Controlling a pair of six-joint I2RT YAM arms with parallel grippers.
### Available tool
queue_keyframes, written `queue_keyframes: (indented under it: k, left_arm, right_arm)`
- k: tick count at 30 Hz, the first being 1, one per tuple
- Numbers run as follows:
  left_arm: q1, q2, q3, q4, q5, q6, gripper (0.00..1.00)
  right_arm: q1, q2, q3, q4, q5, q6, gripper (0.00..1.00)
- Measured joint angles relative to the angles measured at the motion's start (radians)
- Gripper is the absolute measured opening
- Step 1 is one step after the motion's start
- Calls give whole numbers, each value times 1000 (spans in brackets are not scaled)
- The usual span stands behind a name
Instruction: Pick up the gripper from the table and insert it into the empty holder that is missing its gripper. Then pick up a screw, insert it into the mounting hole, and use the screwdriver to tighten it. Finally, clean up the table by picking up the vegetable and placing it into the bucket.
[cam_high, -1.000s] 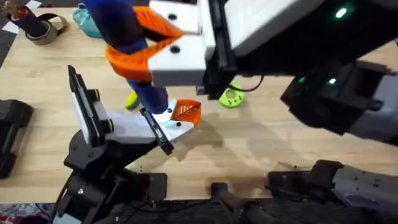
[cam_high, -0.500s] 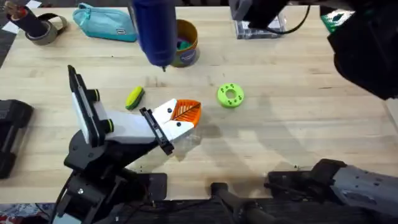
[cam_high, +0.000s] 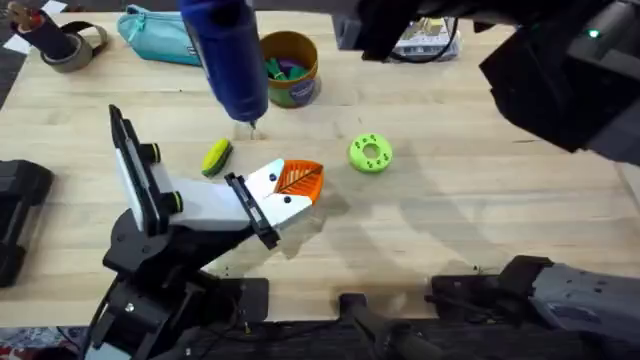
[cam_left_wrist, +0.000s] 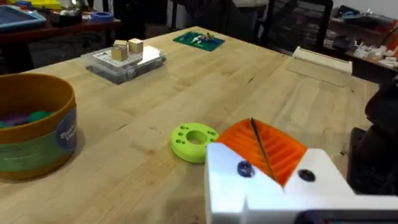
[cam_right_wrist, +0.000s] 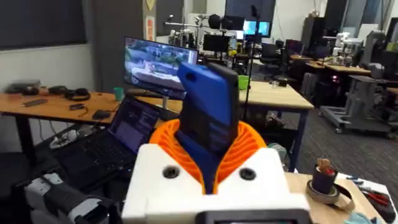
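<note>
Screwdriver (cam_high: 228, 55) — blue, thick-handled — hangs above the desk (cam_high: 480, 190), its tip pointing down near the vegetable (cam_high: 216, 157). In the right wrist view the right hand (cam_right_wrist: 211, 165) is clamped on its handle, orange pads pressed to either side. The left hand (cam_high: 290, 185) rests low over the desk with its two orange fingers together, just beside the vegetable and near the green disc (cam_high: 371, 153). The bucket (cam_high: 288, 68) stands behind the screwdriver.

Light wooden table (cam_high: 480, 200). At twelve o'clock, tan bucket (cam_high: 290, 68); at eleven, teal pouch (cam_high: 160, 36) and tape roll (cam_high: 68, 46). Near centre, yellow-green vegetable (cam_high: 216, 157) and green disc (cam_high: 371, 154), well apart.
</note>
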Motion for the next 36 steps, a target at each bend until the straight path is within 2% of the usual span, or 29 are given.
queue_keyframes:
  k: [12, 18, 25, 30, 36]
  left_arm:
    - [0, 0, 0, 0, 0, 0, 14]
    - [0, 0, 0, 0, 0, 0, 14]
    - [0, 0, 0, 0, 0, 0, 14]
    - [0, 0, 0, 0, 0, 0, 14]
    - [0, 0, 0, 0, 0, 0, 14]
  right_arm:
    - [3, 0, 0, -37, -37, 0, 48]
    - [36, 0, -5, -35, -39, -47, 48]
    - [60, 0, -104, 90, -41, -75, 48]
    - [60, 0, -159, 97, -35, -71, 46]
    - [57, 0, -172, 103, -34, -71, 46]
